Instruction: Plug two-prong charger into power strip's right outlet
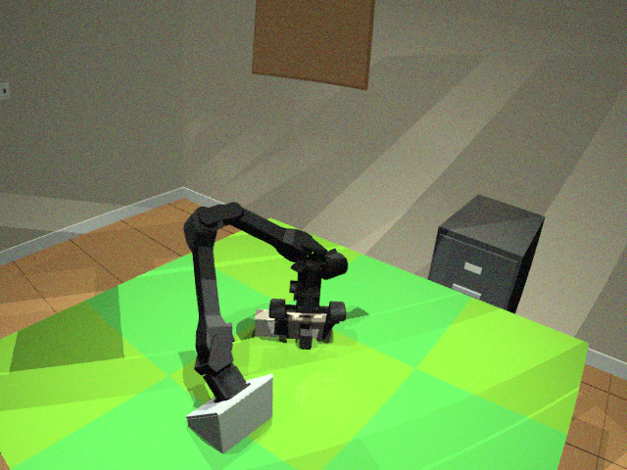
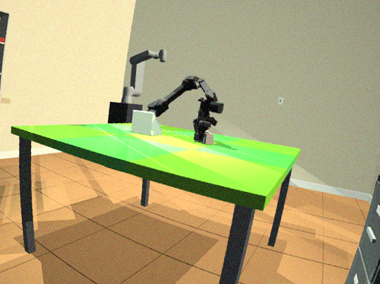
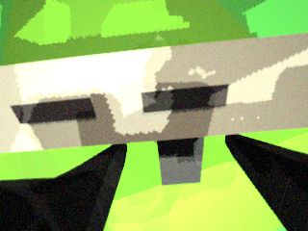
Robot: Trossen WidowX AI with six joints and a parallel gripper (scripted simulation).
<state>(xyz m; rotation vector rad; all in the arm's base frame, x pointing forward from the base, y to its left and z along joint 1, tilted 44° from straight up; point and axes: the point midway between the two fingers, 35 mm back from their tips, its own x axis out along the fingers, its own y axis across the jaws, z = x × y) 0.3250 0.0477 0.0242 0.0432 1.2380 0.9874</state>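
The beige power strip (image 1: 264,323) (image 2: 208,138) (image 3: 269,113) lies on the table. The wrist view shows two dark recesses on its top, a left one and a right one. The dark grey charger (image 1: 305,341) (image 3: 180,170) sits against the strip's near side, below the right recess in the wrist view. Its prongs are not visible, so how far they are in cannot be told. My gripper (image 1: 305,334) (image 3: 174,141) is open, one finger on each side of the charger with a gap to both. In the exterior view the charger cannot be made out.
A pale wedge-shaped block (image 1: 246,417) (image 2: 143,122) stands at the arm's base on the green table (image 1: 456,404) (image 2: 215,164). A dark filing cabinet (image 1: 475,262) (image 2: 376,227) stands beyond the table. Another grey arm (image 2: 133,76) stands on a black pedestal behind.
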